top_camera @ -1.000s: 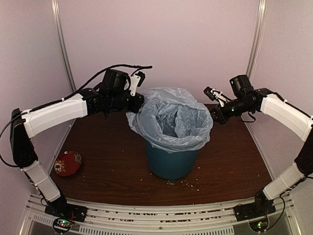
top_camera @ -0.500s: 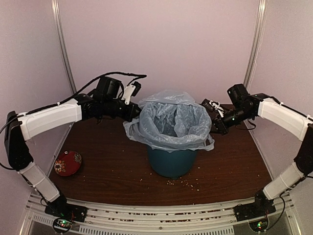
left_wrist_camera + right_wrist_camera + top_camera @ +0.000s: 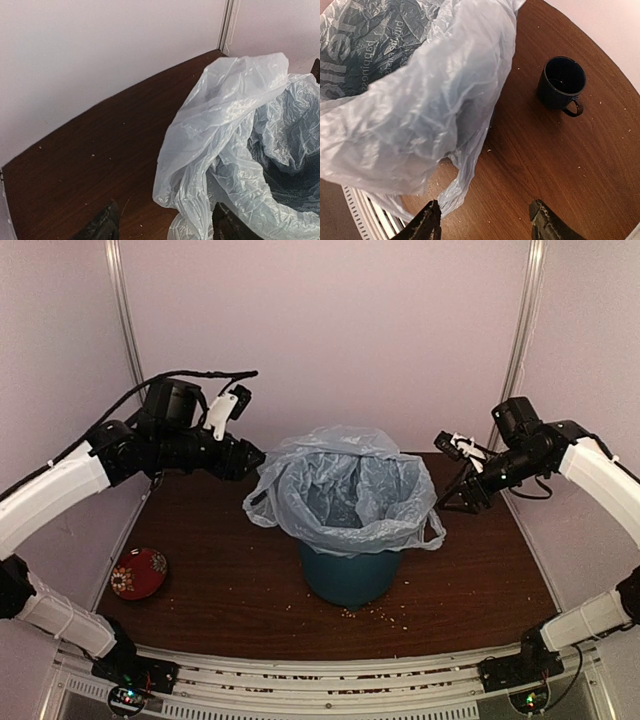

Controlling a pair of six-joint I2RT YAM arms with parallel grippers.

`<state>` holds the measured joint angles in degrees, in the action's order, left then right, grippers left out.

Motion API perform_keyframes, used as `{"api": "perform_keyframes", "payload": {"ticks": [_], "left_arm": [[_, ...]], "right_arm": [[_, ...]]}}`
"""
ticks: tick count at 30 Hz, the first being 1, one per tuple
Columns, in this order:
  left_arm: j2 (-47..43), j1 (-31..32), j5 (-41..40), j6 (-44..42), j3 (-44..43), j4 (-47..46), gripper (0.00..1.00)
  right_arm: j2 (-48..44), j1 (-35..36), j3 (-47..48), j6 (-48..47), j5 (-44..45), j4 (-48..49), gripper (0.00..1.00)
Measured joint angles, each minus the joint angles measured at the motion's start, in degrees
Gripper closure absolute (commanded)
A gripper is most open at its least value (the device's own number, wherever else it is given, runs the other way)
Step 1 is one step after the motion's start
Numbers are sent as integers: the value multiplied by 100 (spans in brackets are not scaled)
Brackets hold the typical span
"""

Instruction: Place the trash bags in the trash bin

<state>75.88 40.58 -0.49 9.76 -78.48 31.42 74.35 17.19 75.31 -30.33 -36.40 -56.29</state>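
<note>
At mid-table the bag (image 3: 340, 495) lines the bin (image 3: 350, 575), hem draped outside the rim, so with my left gripper (image 3: 252, 456) and right gripper (image 3: 462, 490) both spread and empty beside it, I'd pull away wide of that loose hem; the nearby mug (image 3: 561, 82) seems empty.

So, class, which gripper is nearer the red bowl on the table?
Left. The left gripper hangs on the same side of the trash bin as the red bowl; the right gripper is across the bin from it.
</note>
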Motion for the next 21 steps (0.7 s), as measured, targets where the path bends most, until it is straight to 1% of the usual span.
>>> {"api": "perform_keyframes", "payload": {"ticks": [2, 4, 5, 6, 8, 10, 12, 14, 17, 21], "left_arm": [[-111, 48, -114, -192, -232, 111, 39], [-125, 232, -254, -457, -511, 146, 45], [-70, 374, -315, -590, -671, 153, 46], [42, 562, -409, -761, -885, 190, 46], [476, 1064, -688, -1196, -1488, 179, 41], [1010, 1572, -1034, -1655, -2041, 153, 38], [1589, 2013, -1475, -2138, -2444, 144, 37], [2083, 2286, -1836, -2531, -2618, 162, 36], [2601, 2389, -2251, -3003, -2592, 155, 34], [2761, 2347, -2704, -3467, -2343, -44, 34]], "right_arm": [[-85, -17, 223, -155, 87, -240, 39], [-136, -20, 402, -251, 107, -350, 44], [-149, -20, 450, -256, 107, -345, 46], [-153, -20, 498, -216, 111, -308, 48], [-111, -20, 573, -125, 122, -201, 49], [-7, -20, 632, -63, 129, -74, 47], [96, -20, 612, -15, 131, 59, 45], [120, -20, 476, 13, 142, 234, 44], [103, -20, 68, 11, 122, 468, 45], [140, -20, -415, 33, 22, 719, 44]]}}
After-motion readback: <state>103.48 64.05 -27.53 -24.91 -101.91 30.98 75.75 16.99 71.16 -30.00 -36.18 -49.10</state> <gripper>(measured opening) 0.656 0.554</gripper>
